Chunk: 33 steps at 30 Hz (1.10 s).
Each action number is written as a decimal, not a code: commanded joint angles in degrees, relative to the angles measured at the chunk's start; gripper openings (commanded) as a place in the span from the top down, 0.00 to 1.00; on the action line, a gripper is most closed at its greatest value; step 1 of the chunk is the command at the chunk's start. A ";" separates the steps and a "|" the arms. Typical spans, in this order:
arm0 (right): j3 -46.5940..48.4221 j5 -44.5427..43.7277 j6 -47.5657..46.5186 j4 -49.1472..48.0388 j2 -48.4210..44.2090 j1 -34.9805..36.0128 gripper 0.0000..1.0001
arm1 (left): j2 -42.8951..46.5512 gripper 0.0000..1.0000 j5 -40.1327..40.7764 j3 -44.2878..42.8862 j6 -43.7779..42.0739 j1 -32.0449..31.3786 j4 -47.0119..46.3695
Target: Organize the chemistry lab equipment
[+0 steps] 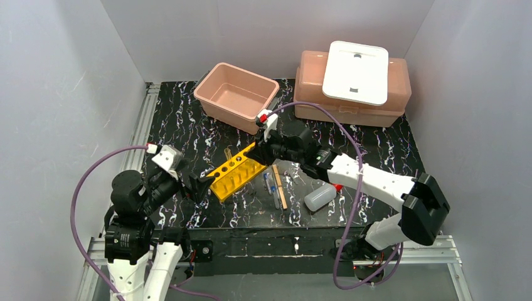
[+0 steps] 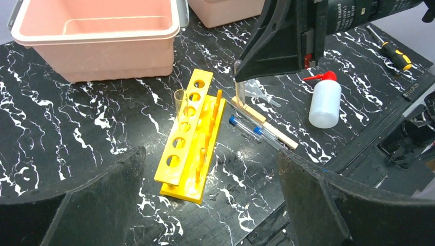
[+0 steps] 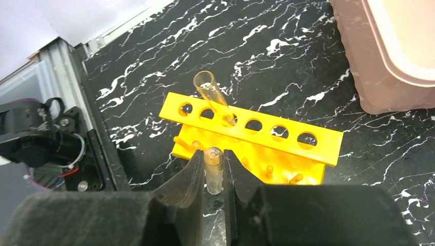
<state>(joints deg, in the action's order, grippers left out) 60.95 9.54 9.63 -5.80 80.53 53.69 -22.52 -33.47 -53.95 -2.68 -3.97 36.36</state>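
Right pincer: grasping upright clear glass tube | tube beside yellow rack, its long edge | left pincer: released

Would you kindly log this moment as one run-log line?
right fingers: shut on glass tube near yellow rack | left fingers: open | second tube: tilted in rack

White arms with black joints, purple cables
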 commanded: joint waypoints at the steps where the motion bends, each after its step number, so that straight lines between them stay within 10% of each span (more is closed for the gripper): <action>1: -0.43 -4.71 -1.34 -7.94 3.11 0.17 0.99 | -0.24 0.02 0.65 1.02 -1.73 0.10 1.17; 33: -4.49 -11.82 -3.47 -19.43 12.35 3.08 0.99 | -1.97 0.02 1.29 1.37 -3.54 0.10 1.87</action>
<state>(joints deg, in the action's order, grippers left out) 57.08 -1.34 6.00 -21.45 92.42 56.40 -23.94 -31.94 -52.82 -5.45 -3.97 37.82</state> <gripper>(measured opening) 0.221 0.981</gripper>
